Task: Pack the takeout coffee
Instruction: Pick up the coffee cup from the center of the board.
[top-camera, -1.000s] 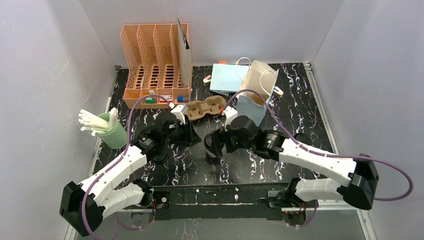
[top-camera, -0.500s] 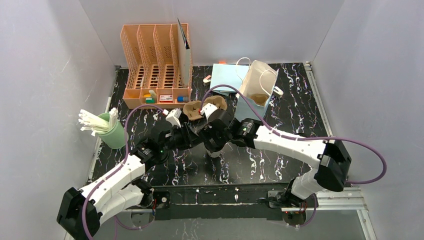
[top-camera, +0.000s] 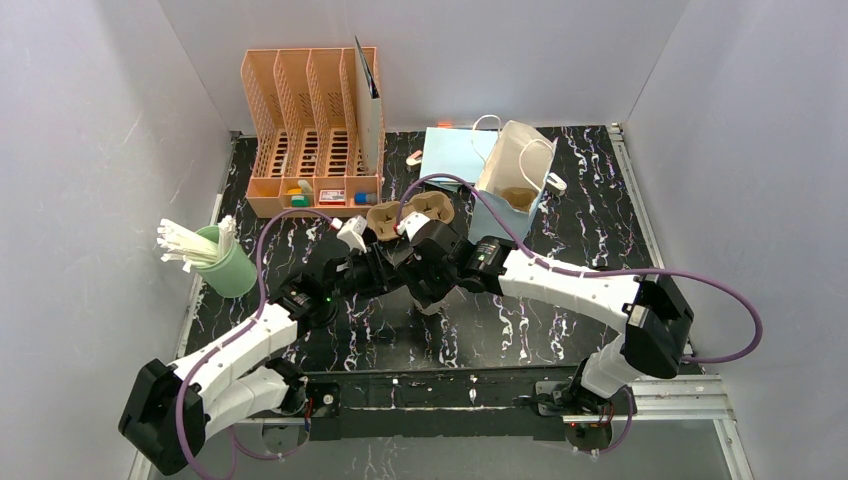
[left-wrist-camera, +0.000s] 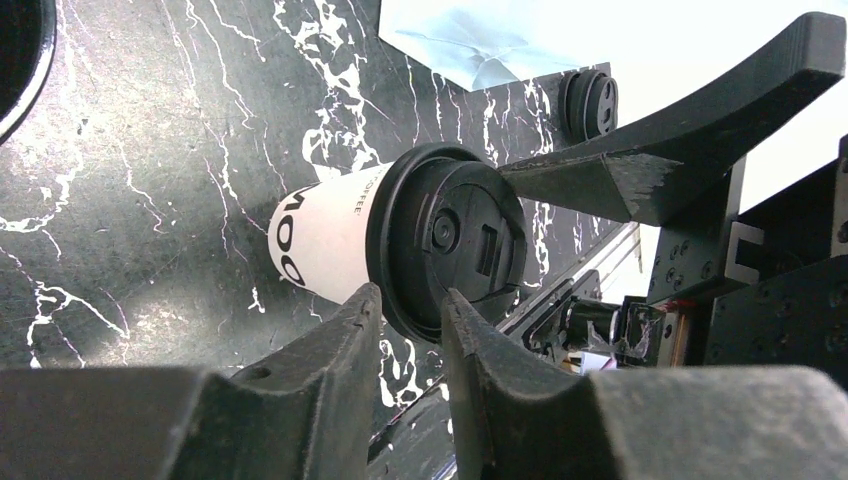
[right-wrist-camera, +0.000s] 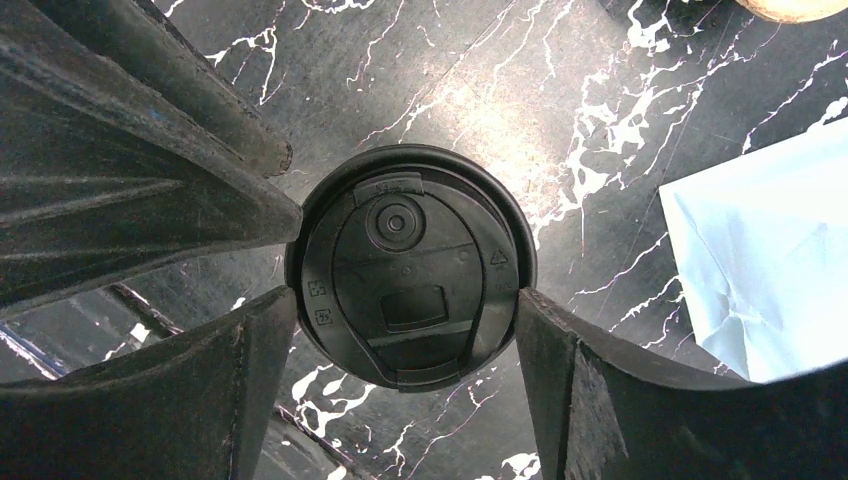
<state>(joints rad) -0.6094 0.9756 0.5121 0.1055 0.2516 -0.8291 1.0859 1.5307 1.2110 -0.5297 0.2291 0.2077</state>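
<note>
Top view: over the last second both arms have been at the middle of the black white-veined table (top-camera: 590, 220). The right arm has shifted a little left, and the two wrists are now bunched just on the near side of the brown moulded-pulp two-cup carrier (top-camera: 410, 213). The light-blue paper bag (top-camera: 497, 218) with white handles stands open further back right, with neither arm at it. The wrists mostly hide the takeout coffee cup (right-wrist-camera: 405, 265), white paper with black lettering and a round black plastic lid. Left wrist view: the left gripper (left-wrist-camera: 410, 300) has narrowed to a slim gap. Its tips are right at the lid's rim, but I can't tell whether they pinch it or only brace it. One right finger (left-wrist-camera: 620, 170) meets the rim opposite. Right wrist view: looking straight down on the lid, the cup stands upright on the table, not in the carrier or the bag. The right gripper (right-wrist-camera: 405, 300) is closed in to about the lid's width and straddles the lid with its pads at the rim. I can't tell if it's clamped yet. My read is that this is pickup and nothing is packed so far. A grip on the lid alone could pop it off.
</note>
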